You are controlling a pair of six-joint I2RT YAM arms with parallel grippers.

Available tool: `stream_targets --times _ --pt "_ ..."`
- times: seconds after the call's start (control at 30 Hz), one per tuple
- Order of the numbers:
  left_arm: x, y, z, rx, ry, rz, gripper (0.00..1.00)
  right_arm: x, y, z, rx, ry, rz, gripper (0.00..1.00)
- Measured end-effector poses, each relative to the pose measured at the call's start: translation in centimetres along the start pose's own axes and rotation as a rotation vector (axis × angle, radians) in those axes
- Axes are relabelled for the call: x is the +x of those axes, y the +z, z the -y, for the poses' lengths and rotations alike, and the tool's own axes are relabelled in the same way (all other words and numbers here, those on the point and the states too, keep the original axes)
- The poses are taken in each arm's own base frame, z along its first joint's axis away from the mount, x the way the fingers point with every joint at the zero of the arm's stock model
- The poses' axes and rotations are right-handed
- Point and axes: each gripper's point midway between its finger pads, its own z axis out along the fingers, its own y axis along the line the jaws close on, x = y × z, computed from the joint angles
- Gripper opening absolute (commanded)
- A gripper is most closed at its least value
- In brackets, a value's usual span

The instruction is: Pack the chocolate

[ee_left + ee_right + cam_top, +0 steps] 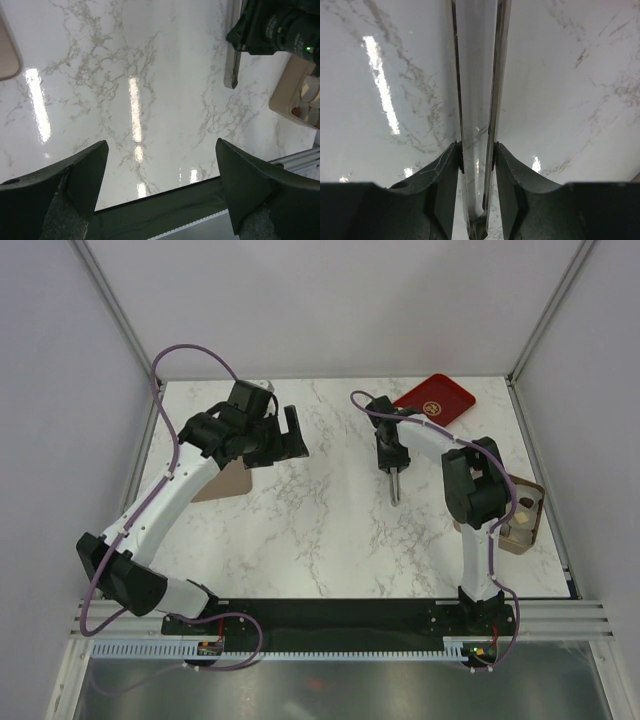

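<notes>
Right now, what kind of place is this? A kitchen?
Probably a robot lab booth, not a kitchen: white walls box in a marble table, with a left arm and right arm bolted at its edge, the right gripper holding tongs.

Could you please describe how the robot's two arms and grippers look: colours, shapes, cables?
The left arm and the right arm have white links and black joint housings. A lilac cable loops along each. The left gripper and the right gripper are matte black, each with two wedge-shaped fingers.
</notes>
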Motion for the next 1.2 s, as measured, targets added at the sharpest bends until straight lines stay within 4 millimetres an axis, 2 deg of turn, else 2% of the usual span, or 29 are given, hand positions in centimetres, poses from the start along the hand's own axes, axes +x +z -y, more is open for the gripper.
stream_targets --times 0.1,0.23,0.33,0.5,0.53,0.73,0.9,0.97,1.07,1.2 --pt "1.3 0.2 -2.2 -0.053 0.000 0.019 0.96 0.4 -0.4 -1.7 -0.034 0.002 0.009 0.42" --pt "3.9 0.7 -5.7 -0.114 0.001 0.056 0.96 1.2 -1.3 -5.3 -0.097 0.008 0.020 0.43" --pt "5.9 1.6 -8.1 -0.151 0.001 0.074 0.96 1.9 -2.0 -7.8 -0.141 0.018 0.026 0.48" --pt "7.5 3.5 -9.7 -0.154 0.005 0.098 0.96 2.7 -2.9 -10.6 -0.182 0.031 0.044 0.67" --pt "7.6 3.8 -9.8 -0.151 0.011 0.105 0.96 2.7 -2.9 -10.9 -0.186 0.036 0.050 0.76" --pt "7.7 5.5 -9.8 -0.106 0.056 0.139 0.94 2.4 -3.2 -10.5 -0.184 0.082 0.083 0.91" --pt "8.2 6.2 -9.4 -0.064 0.059 0.138 0.93 0.7 -5.2 -9.8 -0.206 0.115 0.157 0.90" --pt "8.1 6.2 -9.4 -0.065 0.059 0.143 0.93 0.4 -6.7 -9.2 -0.222 0.122 0.191 0.90" --pt "7.4 6.1 -9.7 -0.109 0.076 0.140 0.93 -0.7 -10.1 -8.5 -0.269 0.128 0.258 0.89" --pt "3.2 6.4 -10.0 -0.186 0.088 0.174 0.86 -2.2 -15.7 -8.5 -0.397 0.122 0.371 0.88"
